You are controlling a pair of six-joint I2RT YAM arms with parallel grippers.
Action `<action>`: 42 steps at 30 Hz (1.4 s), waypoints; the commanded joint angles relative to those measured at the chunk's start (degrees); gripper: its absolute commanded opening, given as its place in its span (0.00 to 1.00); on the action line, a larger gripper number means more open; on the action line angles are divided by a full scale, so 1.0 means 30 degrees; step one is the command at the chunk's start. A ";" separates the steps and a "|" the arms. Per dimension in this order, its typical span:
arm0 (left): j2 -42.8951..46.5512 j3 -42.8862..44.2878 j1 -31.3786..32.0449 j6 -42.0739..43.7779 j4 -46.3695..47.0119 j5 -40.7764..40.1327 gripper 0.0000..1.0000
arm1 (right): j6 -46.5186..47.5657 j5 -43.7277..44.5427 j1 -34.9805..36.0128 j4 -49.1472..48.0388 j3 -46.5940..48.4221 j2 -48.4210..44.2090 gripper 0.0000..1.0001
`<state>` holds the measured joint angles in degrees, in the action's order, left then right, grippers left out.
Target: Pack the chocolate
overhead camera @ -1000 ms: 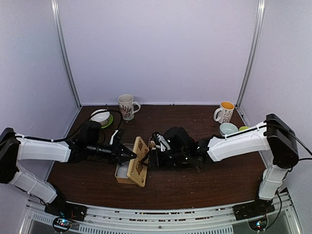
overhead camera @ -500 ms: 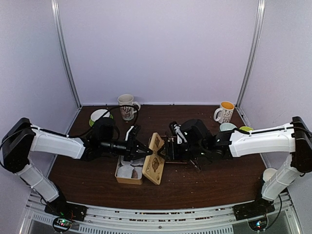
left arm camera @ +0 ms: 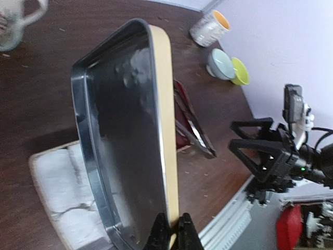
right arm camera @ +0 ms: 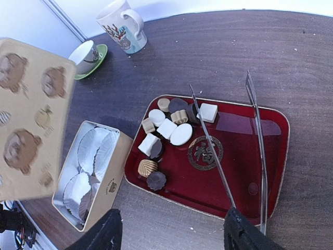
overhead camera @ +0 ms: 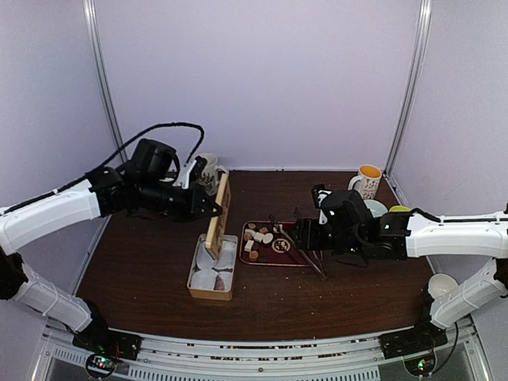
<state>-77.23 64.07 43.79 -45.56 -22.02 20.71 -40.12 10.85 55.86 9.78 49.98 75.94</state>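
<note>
The chocolate [right arm camera: 169, 127] is several white, tan and dark pieces lying at the left of a red tray [right arm camera: 234, 172]. In the top view the chocolate [overhead camera: 255, 236] is on the red tray [overhead camera: 274, 258]. My left gripper [left arm camera: 170, 229] is shut on the edge of the tan tin lid [left arm camera: 125, 130]. It holds the lid [overhead camera: 218, 210] upright above the open tin [overhead camera: 210, 294], which is lined with white paper cups. My right gripper [right arm camera: 171, 237] hangs open over the tray's near edge with nothing between its fingers. In the top view the right gripper [overhead camera: 305, 236] is at the tray's right side.
Long metal tongs [right arm camera: 213, 146] lie across the tray. A patterned mug [overhead camera: 206, 171] and a cup on a green saucer [right arm camera: 86, 54] stand at the back left. At the back right are an orange-lined mug [overhead camera: 367, 182] and two bowls [left arm camera: 221, 62].
My left gripper has lifted the lid up and back to the left, turning it upright over the tin. My right gripper has drawn back to the right, uncovering the tray.
</note>
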 commanded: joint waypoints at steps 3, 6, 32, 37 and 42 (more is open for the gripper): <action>0.1089 0.3665 -0.0886 0.4771 -1.3334 -1.0923 0.00 | 0.0424 0.1291 -0.0142 0.0467 -0.0108 0.0029 0.68; 0.0188 0.3367 -0.0969 0.4850 -1.4856 -1.3596 0.00 | 0.0424 0.1308 -0.0161 0.0585 -0.0022 0.0222 0.68; -0.3648 -0.2381 -0.0970 0.3314 -0.6565 -0.9294 0.34 | 0.0088 0.1261 -0.0184 0.1018 -0.0285 0.0416 0.69; -0.0869 -0.3977 -0.0970 0.2410 -0.3879 -0.7359 0.42 | 0.0266 0.0410 -0.0180 0.0618 -0.0420 0.0544 0.71; -0.1022 -0.4816 -0.0972 0.2340 -0.2039 -0.5401 0.43 | 0.0277 -0.0317 -0.0163 0.0529 -0.0146 0.1041 0.71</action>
<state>-78.83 51.29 41.01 -37.23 -35.64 -1.56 -39.24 11.70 55.55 11.86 49.12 77.78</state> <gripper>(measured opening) 0.429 0.709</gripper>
